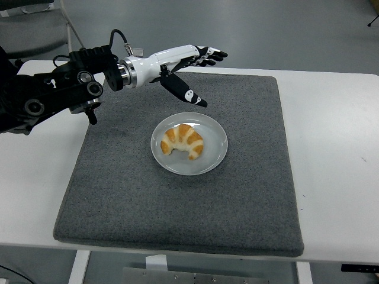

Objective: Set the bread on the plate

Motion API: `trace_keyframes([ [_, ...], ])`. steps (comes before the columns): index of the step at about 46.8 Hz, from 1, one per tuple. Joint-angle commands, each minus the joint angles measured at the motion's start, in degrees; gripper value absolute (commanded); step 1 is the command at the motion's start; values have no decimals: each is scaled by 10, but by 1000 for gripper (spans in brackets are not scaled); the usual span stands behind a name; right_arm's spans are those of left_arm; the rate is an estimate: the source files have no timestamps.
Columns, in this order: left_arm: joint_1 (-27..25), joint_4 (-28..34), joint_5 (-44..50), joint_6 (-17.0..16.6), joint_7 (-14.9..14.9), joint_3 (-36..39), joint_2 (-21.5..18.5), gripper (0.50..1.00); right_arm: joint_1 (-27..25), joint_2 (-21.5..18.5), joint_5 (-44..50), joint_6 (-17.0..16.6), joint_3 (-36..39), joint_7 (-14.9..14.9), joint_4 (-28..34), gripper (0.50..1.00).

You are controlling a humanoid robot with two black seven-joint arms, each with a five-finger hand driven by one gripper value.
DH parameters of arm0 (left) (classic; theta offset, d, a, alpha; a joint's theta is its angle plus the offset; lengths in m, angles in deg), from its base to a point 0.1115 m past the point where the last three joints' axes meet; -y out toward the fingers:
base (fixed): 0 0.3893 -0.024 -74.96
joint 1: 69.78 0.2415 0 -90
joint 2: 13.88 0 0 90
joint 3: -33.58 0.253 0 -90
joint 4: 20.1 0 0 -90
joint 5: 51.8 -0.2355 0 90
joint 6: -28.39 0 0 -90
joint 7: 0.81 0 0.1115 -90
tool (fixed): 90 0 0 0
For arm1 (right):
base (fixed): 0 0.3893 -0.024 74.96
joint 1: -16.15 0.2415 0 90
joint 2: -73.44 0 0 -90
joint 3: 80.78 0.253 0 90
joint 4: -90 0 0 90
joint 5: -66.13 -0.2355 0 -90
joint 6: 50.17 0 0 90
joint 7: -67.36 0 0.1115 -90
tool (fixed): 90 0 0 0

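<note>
1. The bread (183, 142), a golden-brown croissant with paler bands across its back, lies curved on the plate with both tips pointing toward the near edge.
2. It sits slightly left of the plate's middle, wholly inside the rim, with nothing touching it.
3. The plate (217, 148) is round, pale and glossy, and rests flat on the mat, a little left of and beyond the mat's centre.
4. The mat (249, 195) is a dark grey, square, felt-like pad that covers most of the middle of the tabletop (337, 154), which is white and shows bare on both sides.
5. The left hand (180, 62) is raised above the far left part of the mat, well apart from the plate and the bread.
6. Its fingers (208, 55) are stretched out and spread, pointing to the right, and they hold nothing; the thumb hangs down and to the right toward the plate without reaching it.
7. The hand's shell is white with black tips, joined by a metal cuff to the black left arm (59, 94), which enters from the left edge over the tabletop's far left corner.
8. Beyond the tabletop lies a grey floor, with part of a chair base and a castor at the upper left.
</note>
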Motion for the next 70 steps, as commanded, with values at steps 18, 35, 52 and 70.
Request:
trace_keyframes([
  [18, 87, -83, 174, 2, 0, -146, -30, 996, 0, 0, 0, 0, 0, 0, 0, 930],
  [35, 165, -128, 340, 53, 3, -238, -32, 1000, 0, 0, 0, 0, 0, -1, 0, 930],
  [52, 205, -192, 496, 81, -2, -280, -32, 1000, 0, 0, 0, 0, 0, 0, 0, 930],
  [70, 210, -227, 537, 81, -19, -281, -25, 1000, -1, 0, -3, -5, -1, 0, -1, 930],
])
